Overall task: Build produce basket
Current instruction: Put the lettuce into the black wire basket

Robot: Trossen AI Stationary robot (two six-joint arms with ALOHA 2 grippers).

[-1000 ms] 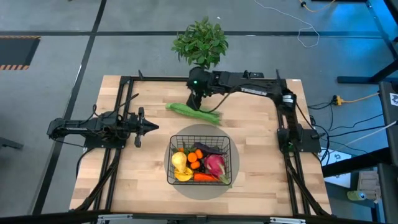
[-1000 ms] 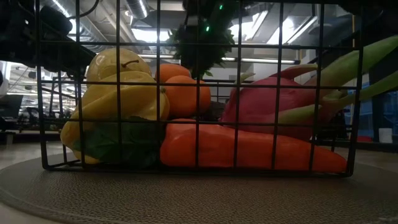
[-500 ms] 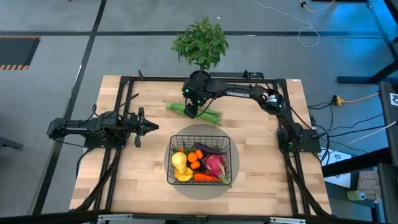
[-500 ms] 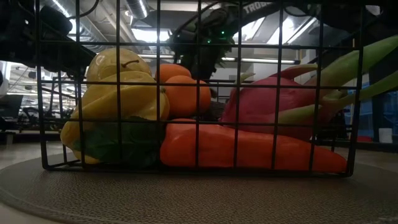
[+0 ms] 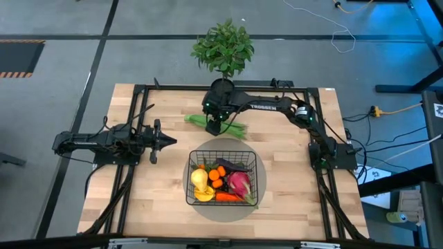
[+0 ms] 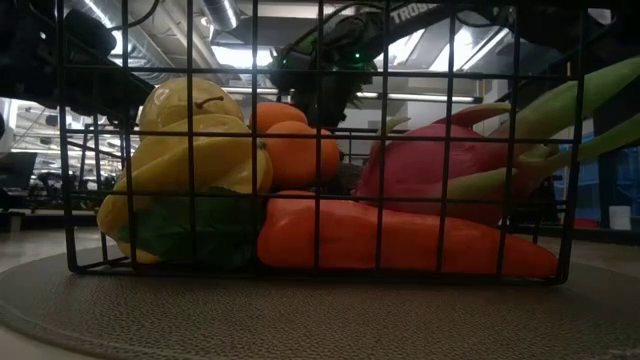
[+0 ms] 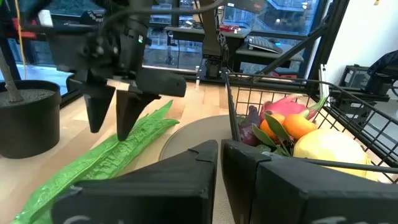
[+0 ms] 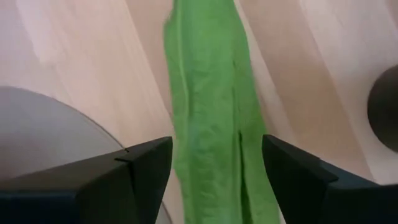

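Observation:
The black wire basket [image 5: 189,181] stands on a round grey mat near the table's middle. It holds a yellow pear [image 5: 199,180], orange tomatoes [image 5: 217,173], a pink fruit [image 5: 239,183], an orange-red piece [image 5: 227,197] and a dark eggplant [image 5: 232,164]. The long green leafy vegetable lies flat on the wood beyond the basket. My right gripper [image 5: 214,124] hangs over the vegetable's middle, open and pointing down. In the right wrist view its fingers [image 8: 143,168] stand on either side of the vegetable [image 8: 208,93]. My left gripper [image 5: 163,142] waits shut at the table's left.
A leafy potted plant [image 5: 223,47] stands at the table's far edge just behind the leafy vegetable, its dark pot [image 7: 28,118] close to the right gripper. The grey mat [image 5: 208,211] reaches out past the basket. Bare wood lies left and right of the basket.
My right arm has lowered its gripper over the middle of the green leafy vegetable. The vegetable, the basket and my left arm have stayed where they were.

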